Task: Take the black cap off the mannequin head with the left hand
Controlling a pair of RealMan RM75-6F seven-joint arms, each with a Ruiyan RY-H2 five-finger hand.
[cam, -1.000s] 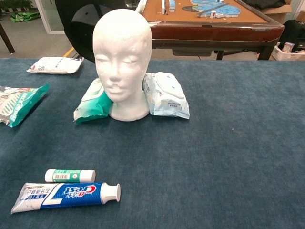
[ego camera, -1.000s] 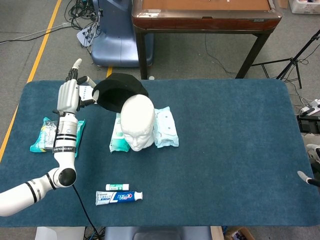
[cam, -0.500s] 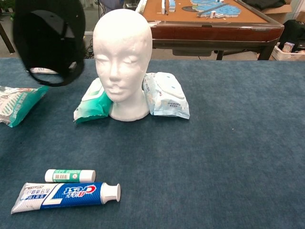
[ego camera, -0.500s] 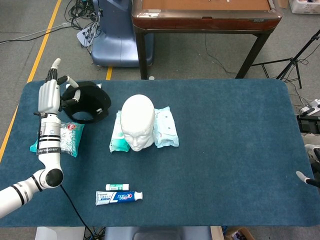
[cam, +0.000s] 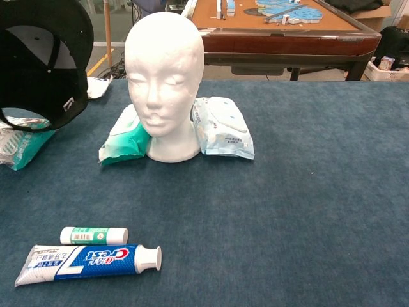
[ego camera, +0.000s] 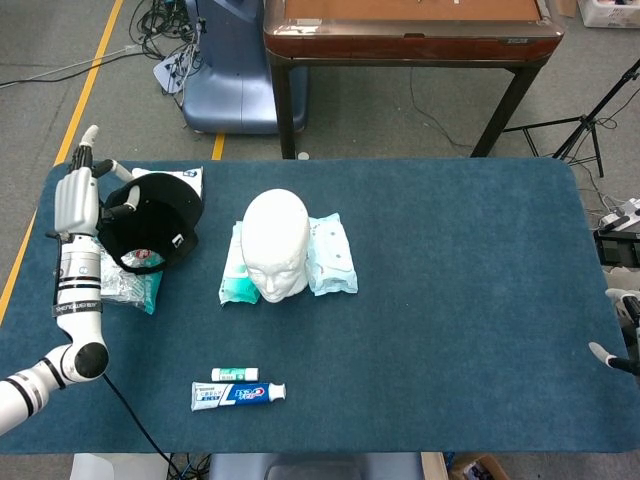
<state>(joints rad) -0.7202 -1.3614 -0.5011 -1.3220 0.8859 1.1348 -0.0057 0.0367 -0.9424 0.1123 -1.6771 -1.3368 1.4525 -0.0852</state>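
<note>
Over the table's left edge, the left hand (ego camera: 78, 195) held the black cap (ego camera: 150, 221) aloft by its rim, some fingers stretched upward, the cap hanging well apart from the mannequin head (ego camera: 276, 243), which stood bare at the middle of the blue cloth. Judging by that, the removal itself was done, and what remained was probably to lower the cap onto a free patch of the table (ego camera: 450, 300) and let go, taking care not to drop it over the crinkled packet (ego camera: 125, 288) lying just beneath. In the chest view the cap (cam: 39, 64) showed its open underside, soft dark fabric with a pale lining panel and a small light tag at the band; limp stuff that would likely sag when set down. The head (cam: 165, 83) was matte white foam, smooth and rigid, flanked by two pillowy wipe packs (cam: 223, 128). Nearer lay a glossy toothpaste tube (cam: 89, 261) and a small white stick (cam: 94, 235). Of the right hand (ego camera: 612, 358) only a tip showed at the right margin; it was open and empty.
</note>
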